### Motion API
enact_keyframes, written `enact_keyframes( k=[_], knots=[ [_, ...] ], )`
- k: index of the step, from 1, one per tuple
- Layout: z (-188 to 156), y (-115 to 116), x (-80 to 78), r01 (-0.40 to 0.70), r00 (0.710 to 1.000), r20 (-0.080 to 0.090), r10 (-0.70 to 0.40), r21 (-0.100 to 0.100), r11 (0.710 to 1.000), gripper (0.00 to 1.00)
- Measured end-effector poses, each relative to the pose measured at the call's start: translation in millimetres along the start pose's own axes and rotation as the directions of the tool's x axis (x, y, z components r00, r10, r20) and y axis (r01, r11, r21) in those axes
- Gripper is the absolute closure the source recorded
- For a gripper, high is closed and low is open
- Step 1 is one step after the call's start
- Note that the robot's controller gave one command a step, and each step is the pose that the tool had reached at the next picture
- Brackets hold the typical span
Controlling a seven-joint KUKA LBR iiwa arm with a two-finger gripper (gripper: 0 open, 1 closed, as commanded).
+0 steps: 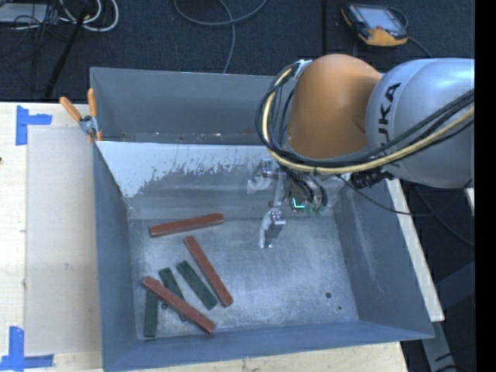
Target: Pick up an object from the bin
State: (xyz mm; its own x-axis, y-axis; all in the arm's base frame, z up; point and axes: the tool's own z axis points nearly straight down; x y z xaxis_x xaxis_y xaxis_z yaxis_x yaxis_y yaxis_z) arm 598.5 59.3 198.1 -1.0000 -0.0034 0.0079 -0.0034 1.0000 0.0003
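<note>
My gripper (268, 234) hangs in the middle of the bin, below the orange wrist cover, above bare floor. Nothing shows in its grasp. A reddish-brown flat stick (186, 225) lies to its left, roughly level with it. A second reddish-brown stick (208, 270) lies diagonally further down and left. A dark green stick (196, 284) rests right beside that one.
In the bin's lower left corner lie another reddish-brown stick (178, 304) and two more dark green sticks (172, 289) (149, 312). The arm and its cables cover the bin's upper right part.
</note>
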Motion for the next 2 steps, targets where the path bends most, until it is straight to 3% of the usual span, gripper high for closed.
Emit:
enact_keyframes(
  k=[1, 2],
  knots=[
    [-4, 0, -1.6, -0.001, 1.0, 0.007, 0.001, 0.0, 1.0, 0.0],
    [46, 20, -11.9, 0.081, 0.997, 0.012, -0.081, 0.001, 0.997, 0.0]
  ],
)
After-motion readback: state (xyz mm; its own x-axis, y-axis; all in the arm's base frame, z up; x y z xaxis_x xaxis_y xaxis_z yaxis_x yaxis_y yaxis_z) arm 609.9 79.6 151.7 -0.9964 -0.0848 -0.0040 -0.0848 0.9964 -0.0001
